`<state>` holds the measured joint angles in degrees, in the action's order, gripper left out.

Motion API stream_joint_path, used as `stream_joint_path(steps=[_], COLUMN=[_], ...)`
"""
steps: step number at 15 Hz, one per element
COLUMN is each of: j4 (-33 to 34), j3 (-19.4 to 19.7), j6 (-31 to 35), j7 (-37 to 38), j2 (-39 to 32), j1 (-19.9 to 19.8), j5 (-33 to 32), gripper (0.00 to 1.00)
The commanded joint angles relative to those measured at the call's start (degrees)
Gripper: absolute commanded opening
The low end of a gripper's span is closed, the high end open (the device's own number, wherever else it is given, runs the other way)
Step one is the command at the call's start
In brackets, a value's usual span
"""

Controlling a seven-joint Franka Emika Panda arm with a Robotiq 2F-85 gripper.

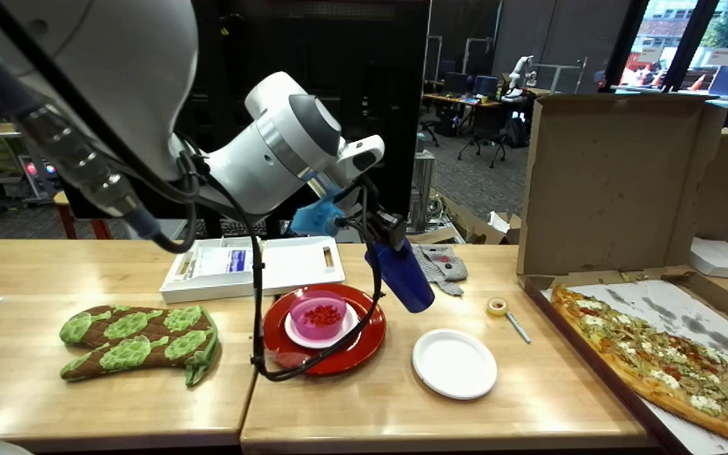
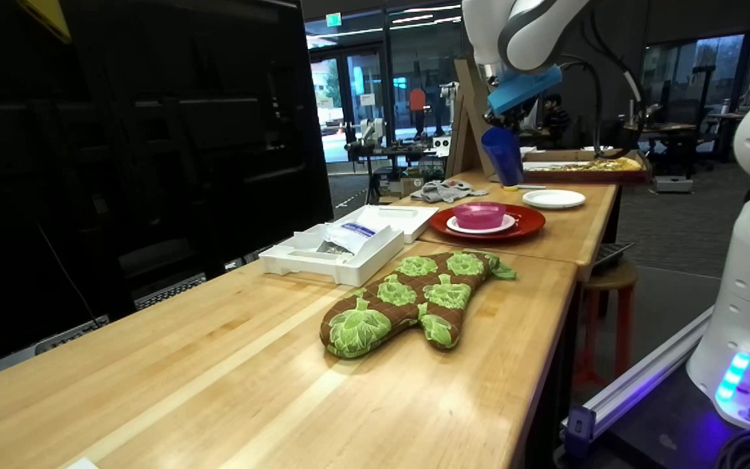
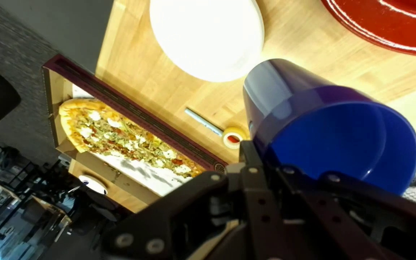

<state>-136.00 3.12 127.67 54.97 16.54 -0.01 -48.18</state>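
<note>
In an exterior view, a brown-and-green oven mitt (image 1: 143, 344) lay toward the left of the bench (image 1: 168, 411), with an opened white case (image 1: 297, 265) beyond it. Next came a red plate (image 1: 374, 332) bearing a small white dish (image 1: 351, 320), on which sat a pink bowl (image 1: 299, 318) of red bits (image 1: 325, 315). The arm (image 1: 275, 155)'s cable (image 1: 257, 278) hung in a loop; its slack might have caught the bowl had the arm come low.

Further right, the end effector (image 1: 395, 237) was clenched on a blue cup (image 1: 407, 277), seemingly pinching its wall near the rim. The cup hung tilted above the bench, between the red plate and a pizza box (image 1: 599, 366), mouth toward the end effector. Gripped by one side, it could have swivelled or slipped after a knock or a slackened squeeze.

A grey cloth (image 1: 445, 265) lay beyond the cup, a white plate (image 1: 454, 364) nearer the front; lowered at that slant, the cup's base might have clipped and shoved it. A roll of tape (image 1: 497, 311) came next, a marker (image 1: 519, 328) touching or just beside it. At the right, the pizza box held a pizza (image 1: 661, 354), and a wide swing could have struck its raised lid (image 1: 620, 183).
</note>
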Motion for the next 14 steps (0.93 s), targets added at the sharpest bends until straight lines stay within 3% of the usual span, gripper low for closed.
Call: stream_joint_path(steps=[1, 14], j4=[-1.3, -0.1], j3=[0.2, 0.4], j6=[2.8, 7.0], j7=[-5.9, -26.2], j2=[2.7, 3.3], j1=[-1.9, -6.6], j5=[5.1, 25.1], gripper=[0.01, 0.01])
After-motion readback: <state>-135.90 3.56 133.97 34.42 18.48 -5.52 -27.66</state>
